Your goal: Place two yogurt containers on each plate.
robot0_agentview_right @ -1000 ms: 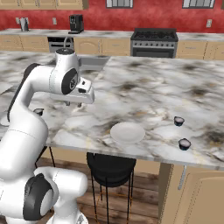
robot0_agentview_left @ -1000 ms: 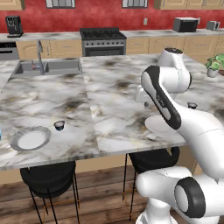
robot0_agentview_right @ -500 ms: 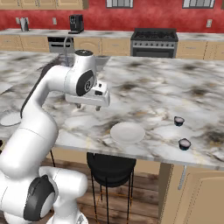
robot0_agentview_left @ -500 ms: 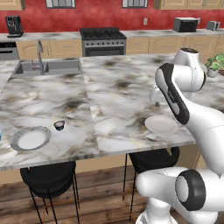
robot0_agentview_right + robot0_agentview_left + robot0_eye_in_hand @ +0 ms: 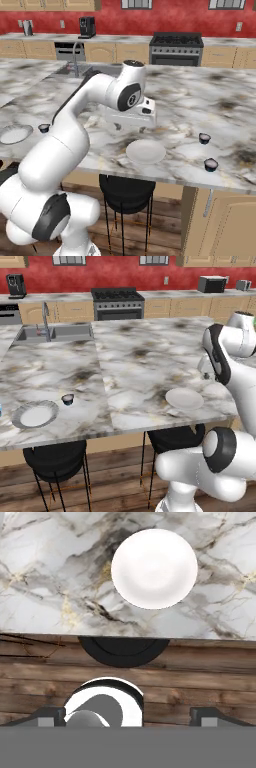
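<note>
two-finger gripper (image 5: 131, 128) jaws spread, holding nothing, above round white plate (image 5: 145, 151); two blue yogurt cups (image 5: 204, 138) right of it on marble counter (image 5: 225, 110).

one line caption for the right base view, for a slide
Open gripper above an empty plate; two yogurt cups wait further right.

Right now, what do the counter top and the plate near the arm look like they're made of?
Counter top: looks like polished marble, white with grey and brown veining and a soft sheen. Plate: plain matte white, likely ceramic or plastic; the look leaves that open.
</note>
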Controlling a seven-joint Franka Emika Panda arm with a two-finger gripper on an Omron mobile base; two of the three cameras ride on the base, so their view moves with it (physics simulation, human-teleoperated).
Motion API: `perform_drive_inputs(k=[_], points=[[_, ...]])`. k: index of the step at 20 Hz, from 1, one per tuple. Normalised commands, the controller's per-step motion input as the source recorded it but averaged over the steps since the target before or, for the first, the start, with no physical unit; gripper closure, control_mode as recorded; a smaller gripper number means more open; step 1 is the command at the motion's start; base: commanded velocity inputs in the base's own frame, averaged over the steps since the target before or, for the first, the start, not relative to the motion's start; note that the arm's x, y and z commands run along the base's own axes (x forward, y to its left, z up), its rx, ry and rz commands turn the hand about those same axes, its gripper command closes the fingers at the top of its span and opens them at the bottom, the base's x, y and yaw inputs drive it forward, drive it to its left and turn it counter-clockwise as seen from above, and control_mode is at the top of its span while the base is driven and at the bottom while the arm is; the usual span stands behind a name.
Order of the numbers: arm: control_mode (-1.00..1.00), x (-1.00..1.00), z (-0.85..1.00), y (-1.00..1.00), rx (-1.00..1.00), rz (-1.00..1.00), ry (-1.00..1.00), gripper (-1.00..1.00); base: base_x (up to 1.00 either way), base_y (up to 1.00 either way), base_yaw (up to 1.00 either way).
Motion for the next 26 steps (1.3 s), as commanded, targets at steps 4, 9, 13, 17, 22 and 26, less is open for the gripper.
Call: perform_drive_inputs(k=[4,9,13,17,22,26], points=[[-1.0,0.0,-0.18,-0.86,0.0,0.0,0.11,-1.0,0.0,0.0,0.0],[-1.0,0.0,-0.22,-0.75,0.0,0.0,0.11,-1.0,0.0,0.0,0.0],[-1.0,0.0,-0.33,-0.57,-0.01,0.0,0.09,-1.0,0.0,0.0,0.0],[-1.0,0.0,-0.44,-0.42,-0.05,0.0,0.06,-1.0,0.0,0.0,0.0],[-1.0,0.05,-0.27,-0.27,-0.02,-0.01,0.02,-1.0,0.0,0.0,0.0],[-1.0,0.06,-0.19,-0.24,0.0,-0.05,0.0,-1.0,0.0,0.0,0.0]])
